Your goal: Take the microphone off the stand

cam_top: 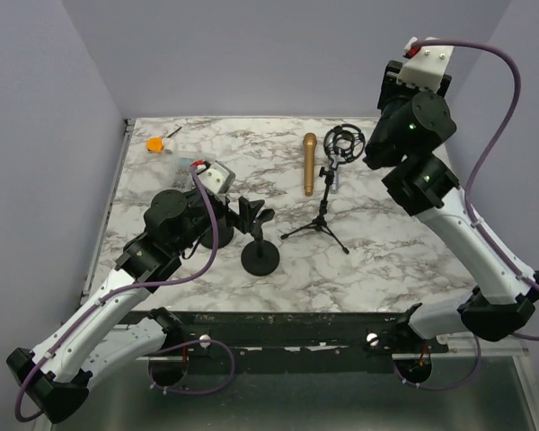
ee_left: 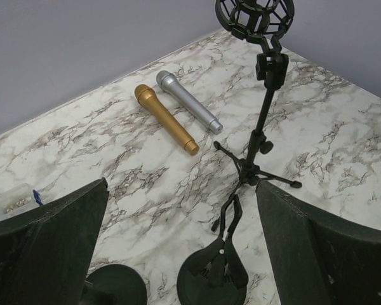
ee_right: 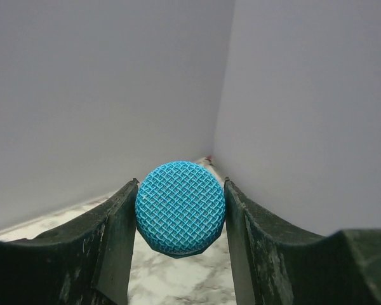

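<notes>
The blue mesh head of the microphone [ee_right: 180,208] fills the right wrist view, wedged between the two dark fingers [ee_right: 114,235] of the right gripper [ee_right: 180,219]. The fingers are closed against it on both sides, with the grey walls and a strip of marble table [ee_right: 178,286] behind. From above, that wrist hangs raised just right of the shock mount [cam_top: 343,142] on the tripod stand [cam_top: 322,220]; the microphone is hidden by the arm there. The left gripper [ee_left: 181,184] is spread wide and holds nothing. It is high above the table, by a round-base clip stand [ee_left: 213,276], with the tripod just beyond. A gold microphone [ee_left: 166,119] and a silver microphone [ee_left: 189,101] lie side by side on the marble behind the tripod.
</notes>
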`<state>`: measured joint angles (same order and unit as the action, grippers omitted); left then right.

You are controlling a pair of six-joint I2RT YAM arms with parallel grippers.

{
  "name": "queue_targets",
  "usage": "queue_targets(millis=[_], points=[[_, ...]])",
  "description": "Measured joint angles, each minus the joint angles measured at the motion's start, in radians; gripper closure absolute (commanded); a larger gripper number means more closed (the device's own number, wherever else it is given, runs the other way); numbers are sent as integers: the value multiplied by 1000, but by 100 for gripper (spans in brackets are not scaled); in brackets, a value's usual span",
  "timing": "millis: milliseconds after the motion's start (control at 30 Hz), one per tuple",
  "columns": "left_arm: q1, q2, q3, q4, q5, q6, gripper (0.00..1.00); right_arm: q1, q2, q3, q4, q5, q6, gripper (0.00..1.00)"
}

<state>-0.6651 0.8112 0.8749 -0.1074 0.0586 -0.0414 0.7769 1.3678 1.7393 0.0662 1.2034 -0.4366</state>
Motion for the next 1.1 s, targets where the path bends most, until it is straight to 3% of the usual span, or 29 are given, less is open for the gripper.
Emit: queue_targets(millis=[133,233,333,467,800,1100], points=[[0,0,0,0,0,0,1,-145,89,53,-197,-27,114,99],[0,1,0,0,0,0,2,-301,192,157,-457,-239,330,99],[0,2,0,0,0,0,2,-501,258,175,-598,-415,456,99],[0,2,0,0,0,0,2,-660,392,212,-772,-638,581,99],[0,17,0,0,0,0,1,-779,733,447,-1018,-1085,704,99],[0,27,0,0,0,0,1,-804,853,440,-927,-1278,746,99]])
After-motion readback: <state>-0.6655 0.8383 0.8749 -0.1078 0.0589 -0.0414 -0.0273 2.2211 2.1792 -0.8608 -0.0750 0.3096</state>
